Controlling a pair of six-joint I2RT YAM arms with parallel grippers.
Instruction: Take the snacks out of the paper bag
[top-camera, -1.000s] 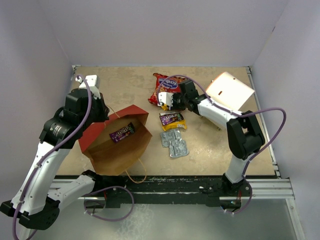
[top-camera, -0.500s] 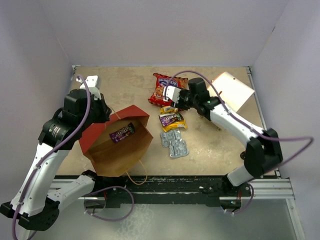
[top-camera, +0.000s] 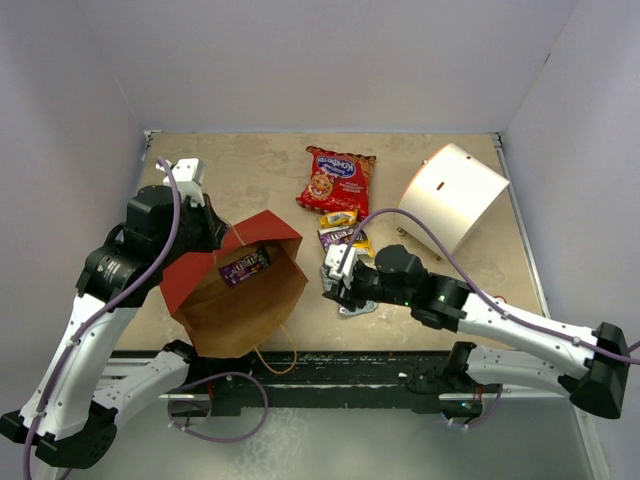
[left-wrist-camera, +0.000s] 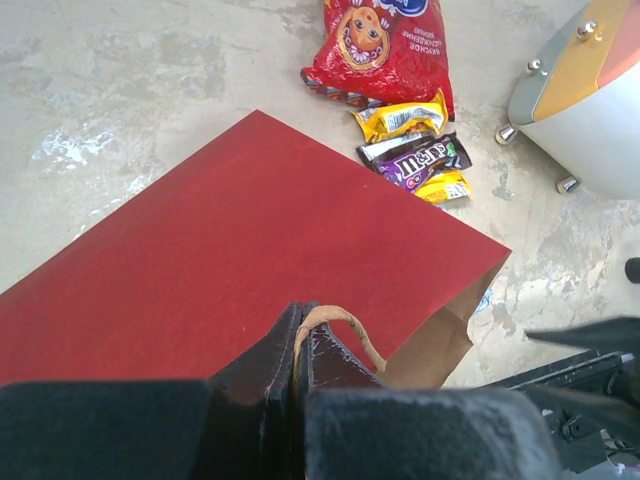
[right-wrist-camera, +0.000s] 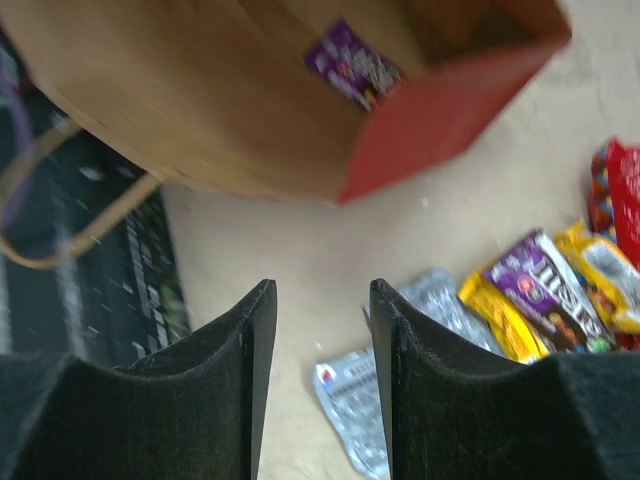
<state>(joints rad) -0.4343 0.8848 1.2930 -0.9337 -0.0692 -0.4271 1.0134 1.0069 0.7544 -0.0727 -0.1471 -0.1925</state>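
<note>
The paper bag (top-camera: 225, 300) lies on its side, red outside, its brown mouth facing right. A small purple candy packet (top-camera: 245, 265) lies inside it, also seen in the right wrist view (right-wrist-camera: 350, 65). My left gripper (left-wrist-camera: 300, 312) is shut on the bag's upper loop handle (left-wrist-camera: 340, 322), above the red side (left-wrist-camera: 230, 250). The red cookie bag (top-camera: 337, 180), a purple-and-yellow candy packet (top-camera: 343, 235) and silver foil packs (right-wrist-camera: 355, 405) lie on the table. My right gripper (right-wrist-camera: 320, 290) is open and empty, high over the foil packs, facing the bag's mouth (right-wrist-camera: 220, 110).
A white cylinder (top-camera: 455, 195) lies at the back right. The bag's second loop handle (top-camera: 272, 350) hangs over the table's near edge onto the black rail. Walls close the table on three sides.
My right gripper has left the cookie bag at the back and swung toward the near side, up over the foil packs by the bag's mouth. The left gripper still holds the handle.
</note>
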